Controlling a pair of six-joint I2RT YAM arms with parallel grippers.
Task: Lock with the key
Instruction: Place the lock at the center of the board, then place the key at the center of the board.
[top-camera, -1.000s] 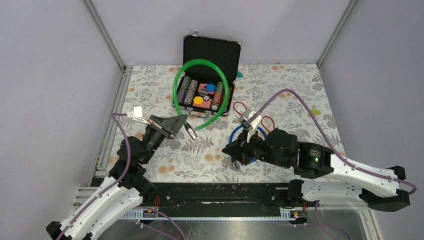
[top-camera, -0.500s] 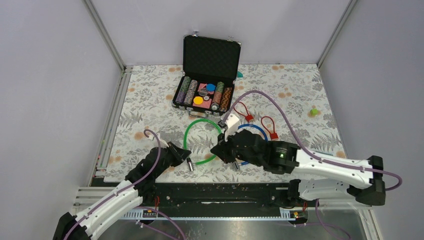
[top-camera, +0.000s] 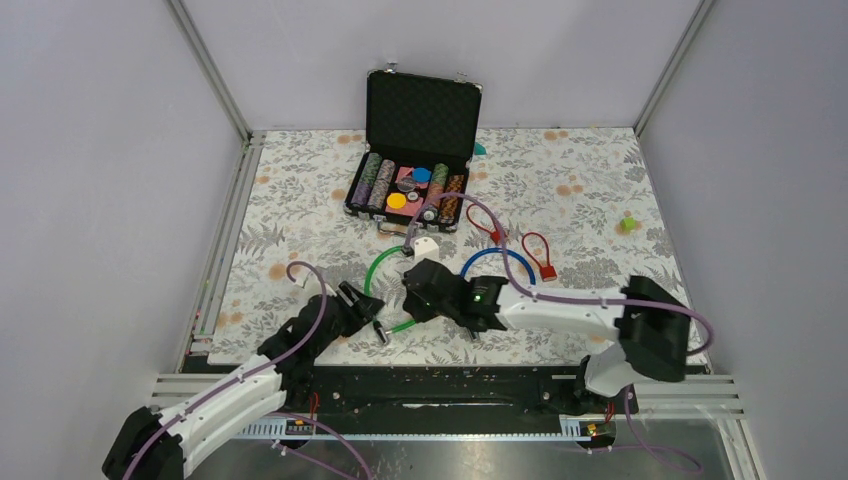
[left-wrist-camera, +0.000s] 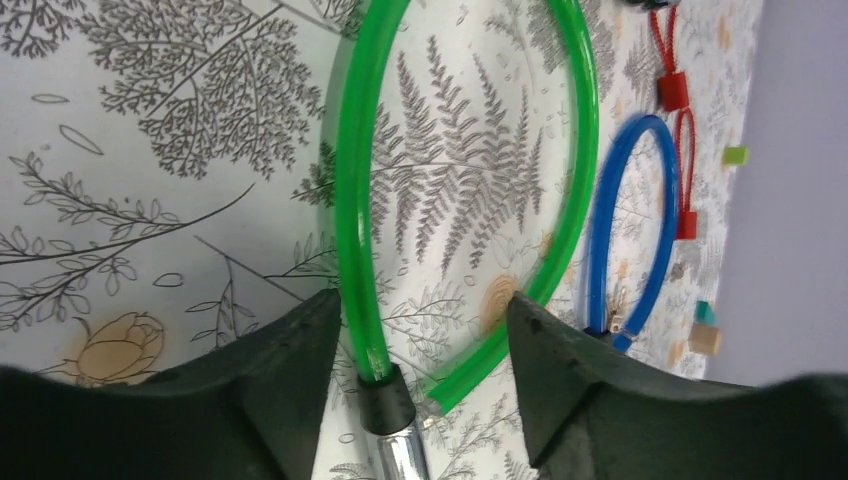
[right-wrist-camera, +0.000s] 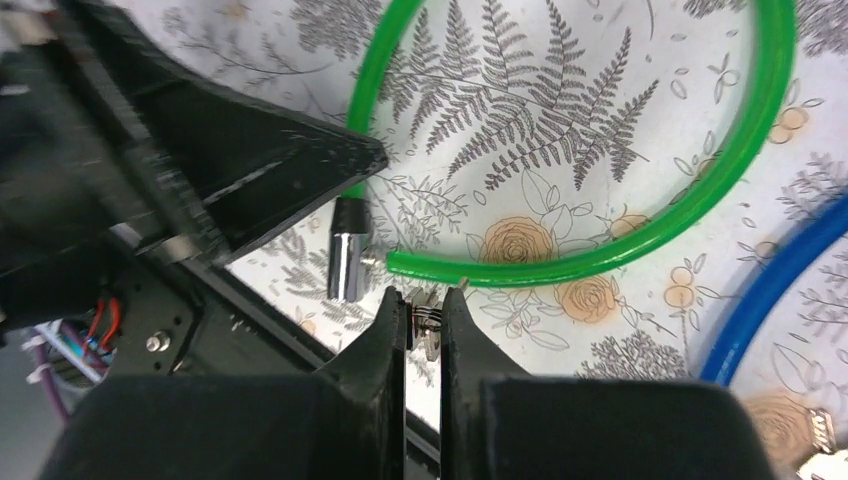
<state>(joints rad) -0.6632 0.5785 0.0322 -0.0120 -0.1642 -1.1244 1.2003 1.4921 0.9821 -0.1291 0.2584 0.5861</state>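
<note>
Now we've just set the lock down and let it go. The right claw (right-wrist-camera: 425, 322) is pinched tight on the small metal key (right-wrist-camera: 428, 326), low over the flowered surface (top-camera: 300, 200) and just beside the silver lock barrel (right-wrist-camera: 347, 262) of the green cable lock (right-wrist-camera: 700, 205). That lock lies flat near the front edge, between the two arms. Its free end sits right by the barrel, though I cannot tell whether it is seated. The left claw (left-wrist-camera: 420, 340) stands parted, fingers either side of the barrel end, gripping nothing. Next, I'd say, the right claw opens and lets go of the key. The barrel looks loose, now that the left claw has let go of it.
</note>
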